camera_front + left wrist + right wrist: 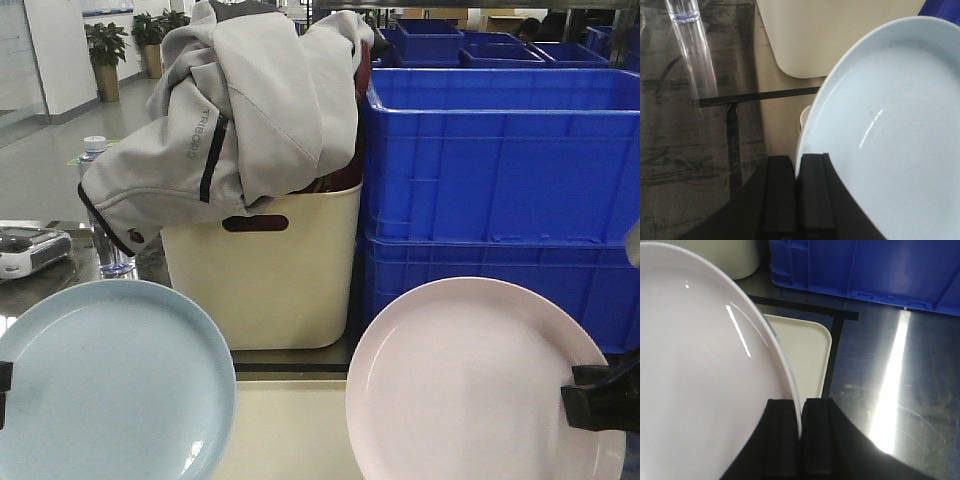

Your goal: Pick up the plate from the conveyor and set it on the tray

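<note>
Two plates are held up tilted above the tray (290, 435). The pale blue plate (105, 385) hangs at the front left, and my left gripper (797, 162) is shut on its rim (812, 127); only a sliver of that gripper (3, 388) shows in the front view. The pinkish white plate (465, 380) hangs at the front right, its right rim pinched by my shut right gripper (598, 396) (801, 402). The cream tray (807, 347) lies flat on the steel table under both plates, mostly hidden; part of it shows between the plates. The conveyor is out of view.
A tall cream bin (270, 275) draped with a grey jacket (250, 100) stands behind the tray. Stacked blue crates (500, 160) stand at the back right. A clear water bottle (105, 235) and a white device (30, 250) are at the left. Black tape lines (805, 307) mark the steel table (890, 385).
</note>
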You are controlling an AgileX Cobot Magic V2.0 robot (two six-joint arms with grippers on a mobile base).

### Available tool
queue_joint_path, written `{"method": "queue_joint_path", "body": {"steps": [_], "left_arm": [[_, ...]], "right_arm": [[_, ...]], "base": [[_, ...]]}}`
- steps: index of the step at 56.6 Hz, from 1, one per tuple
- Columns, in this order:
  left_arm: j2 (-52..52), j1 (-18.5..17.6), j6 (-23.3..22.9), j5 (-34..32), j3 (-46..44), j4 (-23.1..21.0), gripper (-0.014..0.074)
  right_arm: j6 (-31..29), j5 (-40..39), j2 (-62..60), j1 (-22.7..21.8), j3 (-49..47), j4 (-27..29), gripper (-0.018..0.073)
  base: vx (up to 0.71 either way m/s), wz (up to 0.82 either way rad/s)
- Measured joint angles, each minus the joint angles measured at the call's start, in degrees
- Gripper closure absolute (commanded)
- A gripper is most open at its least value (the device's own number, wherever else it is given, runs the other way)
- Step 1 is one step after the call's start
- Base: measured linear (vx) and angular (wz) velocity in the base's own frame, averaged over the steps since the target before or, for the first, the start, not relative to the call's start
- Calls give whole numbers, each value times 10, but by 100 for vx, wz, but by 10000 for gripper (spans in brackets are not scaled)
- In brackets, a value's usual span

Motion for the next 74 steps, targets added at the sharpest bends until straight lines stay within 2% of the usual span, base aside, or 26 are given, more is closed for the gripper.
{"method": "queue_joint_path", "body": {"steps": [37,56,66,74], "left_arm": [[7,0,0,-1,0,0,602],[7,0,0,-57,0,-1,602],[7,0,-1,-56,0,-44,602],[18,0,-1,-57,0,-82,602]], "right_arm": [[0,0,0,0,0,1,568],[0,-5,0,0,0,11,568],[4,-6,-1,0,0,18,568],[32,-13,-13,0,1,3,568]], "base": [[0,0],[0,0],[0,0],[0,0]]}}
